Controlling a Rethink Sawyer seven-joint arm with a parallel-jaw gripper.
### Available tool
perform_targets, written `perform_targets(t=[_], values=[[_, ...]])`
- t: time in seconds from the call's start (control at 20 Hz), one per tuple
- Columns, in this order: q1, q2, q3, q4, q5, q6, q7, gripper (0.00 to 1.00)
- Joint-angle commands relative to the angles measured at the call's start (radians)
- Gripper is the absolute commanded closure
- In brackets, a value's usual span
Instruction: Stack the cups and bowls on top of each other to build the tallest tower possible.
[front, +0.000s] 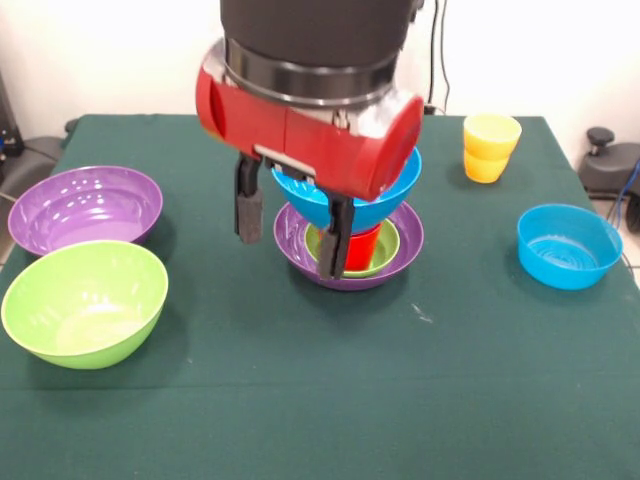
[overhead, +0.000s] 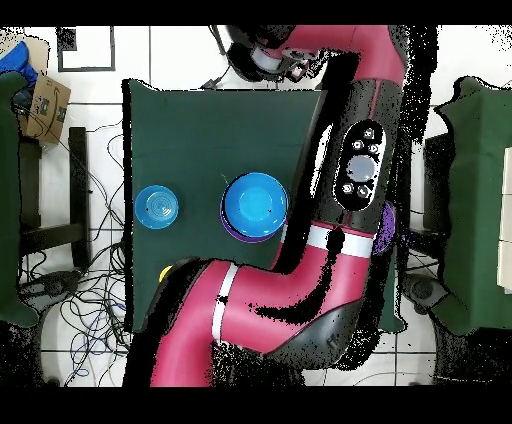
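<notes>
The tower stands mid-table: a large purple bowl (front: 300, 248) as base, a small green bowl (front: 388, 250) in it, a red cup (front: 363, 246) inside that, and a large blue bowl (front: 396, 196) resting on the cup. From above, the blue bowl (overhead: 254, 203) covers all but a sliver of the purple bowl's rim (overhead: 231, 229). My gripper (front: 292, 225) is open at the tower's front left. One finger (front: 248, 206) hangs left of the stack, the other (front: 335, 240) in front of the cup. Nothing is held.
A large purple bowl (front: 85, 205) and a lime green bowl (front: 85, 300) sit at the left. A small blue bowl (front: 568, 246) (overhead: 158, 208) is at the right, with two nested yellow cups (front: 491, 147) behind it. The arm hides much of the table from above.
</notes>
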Motion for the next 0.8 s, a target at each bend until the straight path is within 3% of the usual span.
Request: perform_targets(t=[0.05, 0.2, 0.6, 0.8], values=[[-0.020, -0.018, 0.049, 0.134, -0.018, 0.043, -0.334, 0.00], [-0.028, -0.067, 0.048, 0.219, -0.037, 0.013, -0.354, 0.00], [-0.041, -0.355, 0.080, 0.802, -0.059, -0.331, -0.336, 0.00], [-0.047, -0.422, 0.082, 0.930, -0.093, -0.433, -0.336, 0.00]])
